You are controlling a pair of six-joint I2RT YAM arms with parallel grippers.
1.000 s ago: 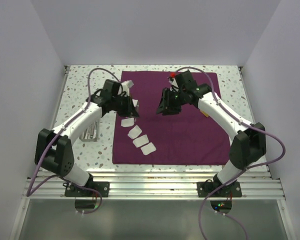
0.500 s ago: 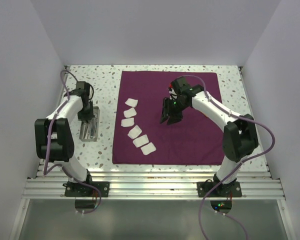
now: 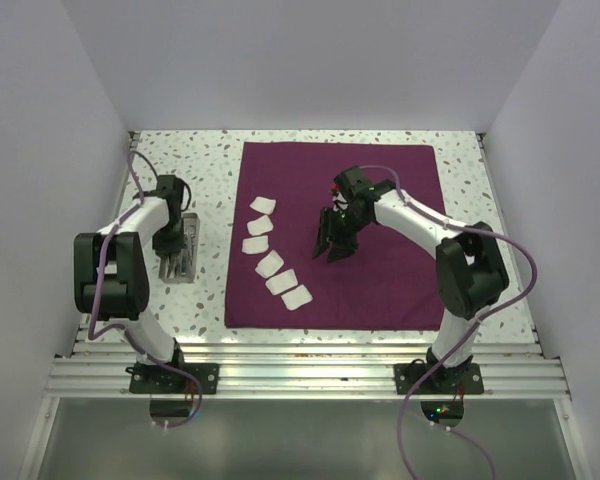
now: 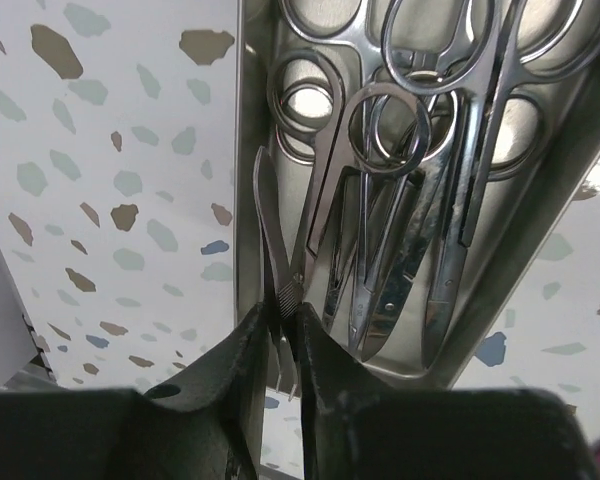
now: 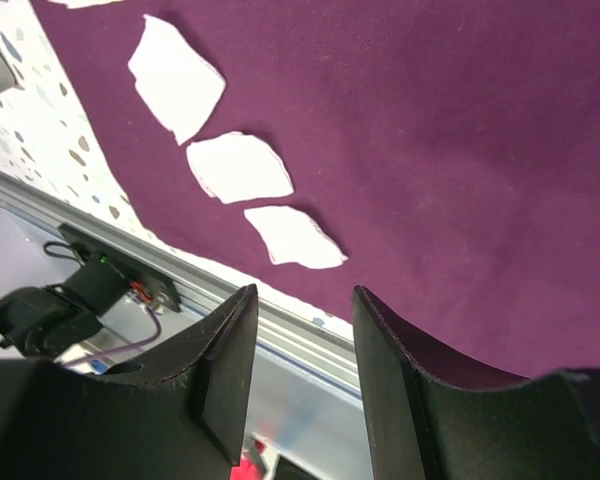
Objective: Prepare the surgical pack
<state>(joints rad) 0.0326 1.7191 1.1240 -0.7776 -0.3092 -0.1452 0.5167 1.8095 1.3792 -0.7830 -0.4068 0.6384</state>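
From above, I see the maroon cloth [image 3: 380,290] spread flat, with the gauze squares [image 3: 270,263] lined along its left part, laid out for wrapping. The metal tray [image 3: 178,270] sits off the cloth to the left, under my left gripper [image 3: 170,240]. My right gripper [image 3: 332,248] hangs over the cloth's middle.

Left wrist: the jaws are nearly together around the middle of a steel instrument [image 4: 280,230] in the tray, presumably to set it down there. I cannot tell whether they actually pinch it.

Right wrist: the jaws are apart and empty above bare cloth beside the gauze.
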